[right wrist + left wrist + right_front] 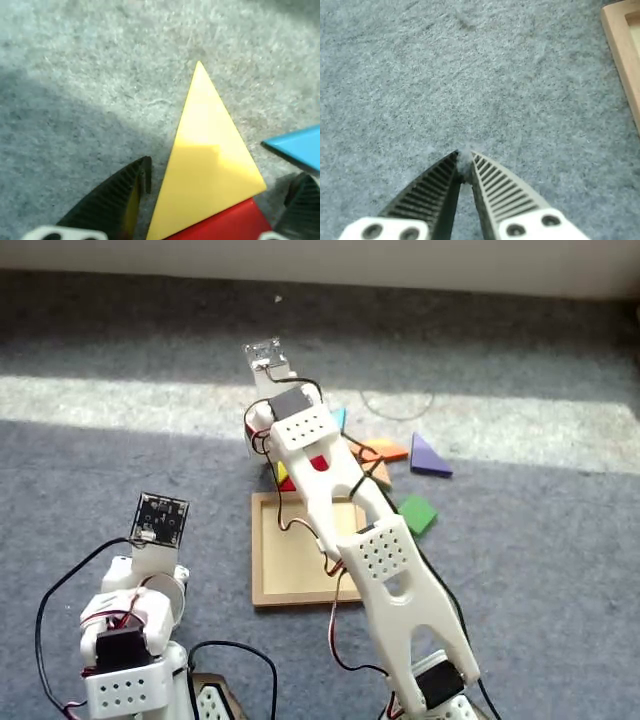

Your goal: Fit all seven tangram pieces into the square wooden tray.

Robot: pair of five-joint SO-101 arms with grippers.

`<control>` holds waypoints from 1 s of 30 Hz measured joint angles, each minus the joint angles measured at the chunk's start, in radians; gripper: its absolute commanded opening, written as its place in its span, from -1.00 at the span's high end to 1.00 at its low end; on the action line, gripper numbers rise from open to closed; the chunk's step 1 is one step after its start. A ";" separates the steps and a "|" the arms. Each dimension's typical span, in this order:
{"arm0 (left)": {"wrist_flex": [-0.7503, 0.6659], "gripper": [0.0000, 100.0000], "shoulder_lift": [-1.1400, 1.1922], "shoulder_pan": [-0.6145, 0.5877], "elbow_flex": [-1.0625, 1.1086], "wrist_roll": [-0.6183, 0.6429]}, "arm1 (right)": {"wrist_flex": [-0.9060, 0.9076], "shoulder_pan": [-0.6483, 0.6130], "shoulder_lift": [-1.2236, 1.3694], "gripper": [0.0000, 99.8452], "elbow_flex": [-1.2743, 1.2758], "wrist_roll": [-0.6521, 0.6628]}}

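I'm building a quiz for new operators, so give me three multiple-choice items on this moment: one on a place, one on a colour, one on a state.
1. Where does the green square piece lie relative to the square wooden tray?
A inside it; B on the grey carpet beside it; C on its rim.
2. What colour is the triangle between the right claw's fingers?
A purple; B yellow; C green.
3. How is the left claw?
A wide open; B shut on a piece; C shut, empty.
Answers:
1 B: it rests on the carpet outside the tray's rim.
2 B: the yellow triangular piece sits between the open fingers.
3 C: its fingertips meet over bare carpet.
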 measured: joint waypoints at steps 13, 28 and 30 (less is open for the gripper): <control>0.000 0.98 0.000 0.000 0.000 0.000 | 0.064 0.002 0.003 0.58 -0.025 0.000; 0.000 0.98 0.000 0.000 0.000 0.000 | 0.304 0.000 0.006 0.58 -0.497 0.000; 0.000 0.98 0.000 0.000 0.000 0.000 | 0.358 0.000 0.006 0.58 -0.539 0.000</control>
